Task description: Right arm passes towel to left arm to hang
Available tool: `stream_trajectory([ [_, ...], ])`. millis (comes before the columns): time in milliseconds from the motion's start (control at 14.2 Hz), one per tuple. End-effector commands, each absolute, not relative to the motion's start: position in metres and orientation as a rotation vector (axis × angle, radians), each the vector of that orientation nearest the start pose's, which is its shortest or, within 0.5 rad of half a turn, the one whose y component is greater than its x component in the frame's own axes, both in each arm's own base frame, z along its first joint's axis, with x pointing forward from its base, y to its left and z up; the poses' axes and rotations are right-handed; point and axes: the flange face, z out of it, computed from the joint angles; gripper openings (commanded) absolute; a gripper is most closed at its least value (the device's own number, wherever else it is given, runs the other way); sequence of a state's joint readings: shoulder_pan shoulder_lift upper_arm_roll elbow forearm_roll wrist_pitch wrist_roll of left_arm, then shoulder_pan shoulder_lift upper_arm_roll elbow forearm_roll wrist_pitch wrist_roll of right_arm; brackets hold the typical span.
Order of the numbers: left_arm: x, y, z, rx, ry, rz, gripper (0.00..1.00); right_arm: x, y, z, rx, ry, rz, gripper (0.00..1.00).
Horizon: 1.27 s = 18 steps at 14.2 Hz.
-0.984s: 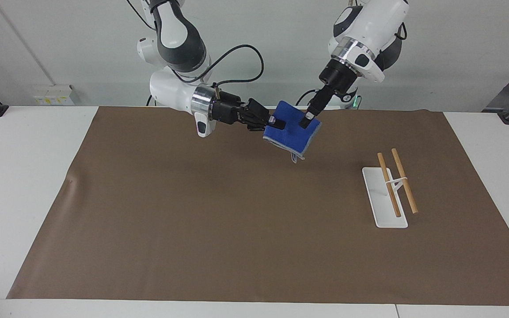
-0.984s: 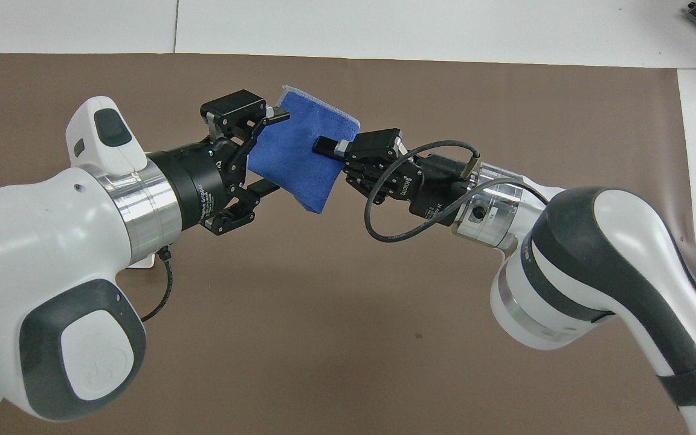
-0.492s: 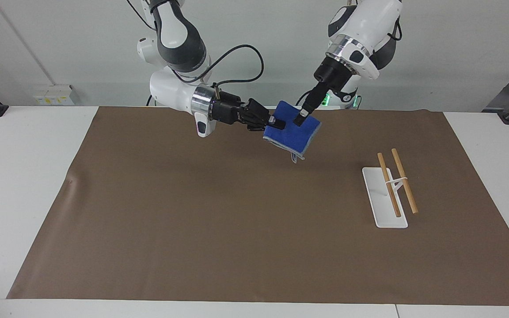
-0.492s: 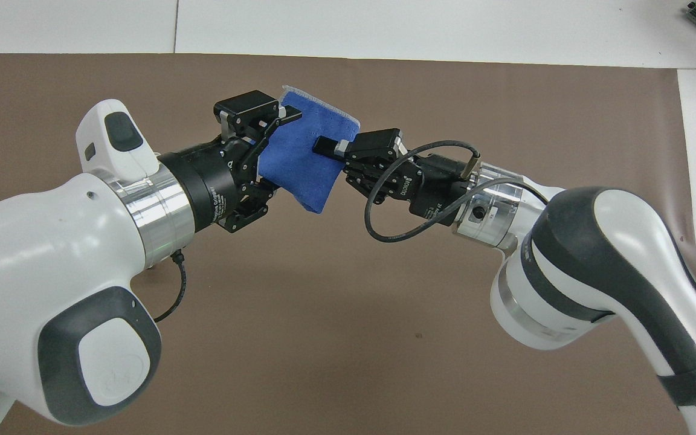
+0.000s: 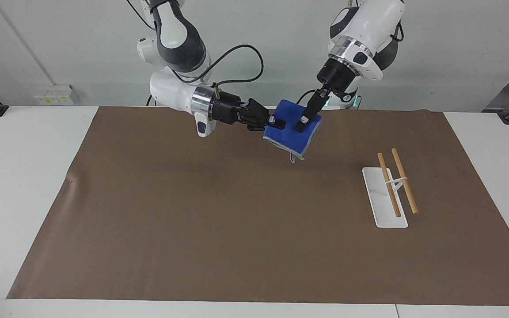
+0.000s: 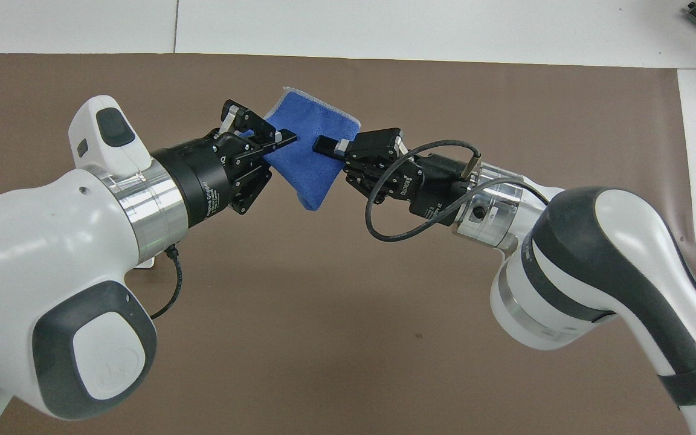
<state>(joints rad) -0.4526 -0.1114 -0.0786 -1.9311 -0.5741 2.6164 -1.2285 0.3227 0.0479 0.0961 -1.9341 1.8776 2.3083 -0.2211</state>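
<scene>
The bright blue towel (image 5: 290,136) (image 6: 312,176) hangs in the air over the brown mat, held from both sides. My right gripper (image 5: 277,123) (image 6: 322,145) is shut on the towel's edge toward the right arm's end of the table. Coming down at a slant, my left gripper (image 5: 301,125) (image 6: 283,138) is shut on the towel's edge toward the left arm's end. A small loop dangles from the towel's lowest corner.
A white rack (image 5: 385,204) with two wooden rods (image 5: 404,180) lies on the brown mat (image 5: 237,212) toward the left arm's end of the table. White tabletop borders the mat.
My left gripper was open around the towel's edge and has closed on it. The right gripper has kept its grip, and the towel has barely shifted.
</scene>
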Motion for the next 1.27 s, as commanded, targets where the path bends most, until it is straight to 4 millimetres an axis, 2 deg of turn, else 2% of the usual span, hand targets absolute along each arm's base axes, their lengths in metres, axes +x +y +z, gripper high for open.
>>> stream_trajectory([
  [0, 0.507, -0.282, 0.625, 1.911, 1.161, 0.17, 0.0, 0.551, 0.263, 0.52, -1.526, 0.523, -0.094, 0.04],
  [141, 0.507, -0.282, 0.624, 1.913, 1.161, 0.17, 0.0, 0.551, 0.263, 0.52, -1.526, 0.527, -0.094, 0.39],
  [281, 0.507, -0.282, 0.624, 1.913, 1.161, 0.17, 0.0, 0.552, 0.258, 0.521, -1.546, 0.56, -0.13, 1.0],
  [492, 0.507, -0.281, 0.624, 1.914, 1.162, 0.171, 0.0, 0.554, 0.255, 0.522, -1.635, 0.545, -0.197, 1.0],
  [703, 0.505, -0.279, 0.62, 1.922, 1.171, 0.167, 0.0, 0.563, 0.234, 0.519, -1.814, 0.497, -0.333, 1.0],
  [843, 0.503, -0.275, 0.609, 1.934, 1.189, 0.159, 0.0, 0.566, 0.226, 0.512, -1.918, 0.481, -0.418, 1.0],
  [1125, 0.504, -0.24, 0.583, 1.946, 1.273, 0.175, 0.0, 0.574, 0.199, 0.497, -2.045, 0.497, -0.53, 1.0],
  [1195, 0.507, -0.225, 0.579, 1.937, 1.306, 0.186, 0.0, 0.577, 0.189, 0.496, -2.09, 0.47, -0.558, 1.0],
])
